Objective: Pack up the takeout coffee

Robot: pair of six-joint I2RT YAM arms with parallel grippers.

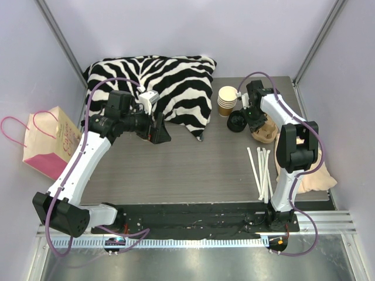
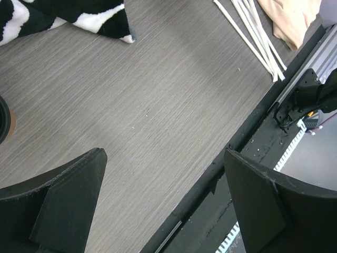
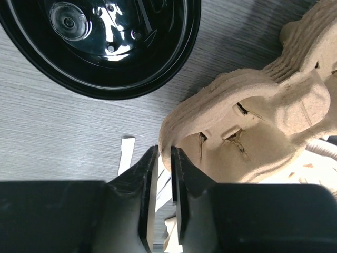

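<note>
Far right on the bench [image 1: 176, 170], the right hand [image 3: 165, 152] is pinching narrow on the rim of the pulp cup carrier [image 3: 247, 100]. A stack of black cup lids is sitting just left of it, beside the stack of cups [image 1: 227, 100]. The left hand [image 2: 163, 158] is hanging wide, holding nothing. That grip looks to be biting only the very lip. A deeper, squarer purchase before any lift seems wise, or the carrier could tear or swing into the lids.

A robotics lab booth: bare lilac walls [image 1: 176, 29], aluminium rail [image 1: 193, 241], grey table [image 1: 176, 170].
</note>
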